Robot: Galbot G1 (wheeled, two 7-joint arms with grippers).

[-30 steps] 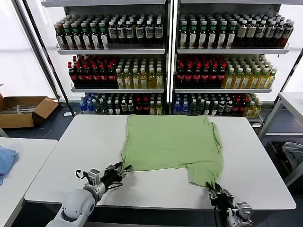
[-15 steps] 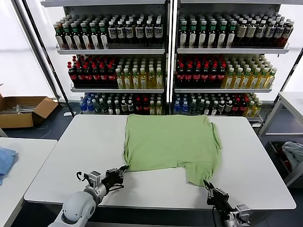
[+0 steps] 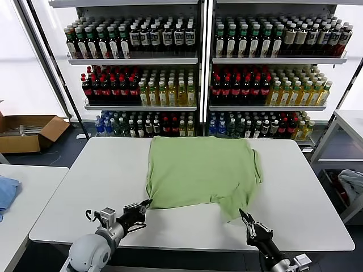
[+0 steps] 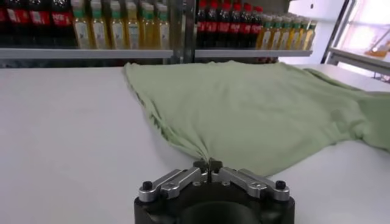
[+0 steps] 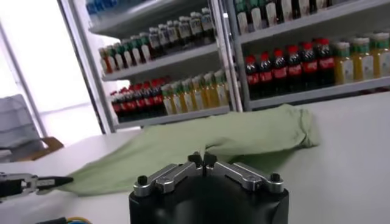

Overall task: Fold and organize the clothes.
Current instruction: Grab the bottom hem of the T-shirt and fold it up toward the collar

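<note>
The clothes are one light green shirt (image 3: 201, 170), lying flat with its plain side up on the white table (image 3: 85, 187). My left gripper (image 3: 148, 201) is at the shirt's near left corner, shut on the hem. In the left wrist view the cloth (image 4: 256, 115) bunches into wrinkles that run into the left gripper (image 4: 208, 163). My right gripper (image 3: 243, 214) is at the near right corner, shut on a thin pinch of fabric. In the right wrist view the shirt (image 5: 231, 137) stretches away from the right gripper (image 5: 202, 157), and the left gripper (image 5: 36, 181) shows far off.
Shelves of bottles (image 3: 193, 79) stand behind the table's far edge. A side table with a light blue cloth (image 3: 7, 190) is at the left, with a cardboard box (image 3: 28, 130) on the floor beyond it. Another table (image 3: 349, 122) and a grey cloth (image 3: 351, 181) are at the right.
The left gripper's fingers closed on the near left corner. The right gripper drew the near right corner left and inward. The near hem has shifted slightly.
</note>
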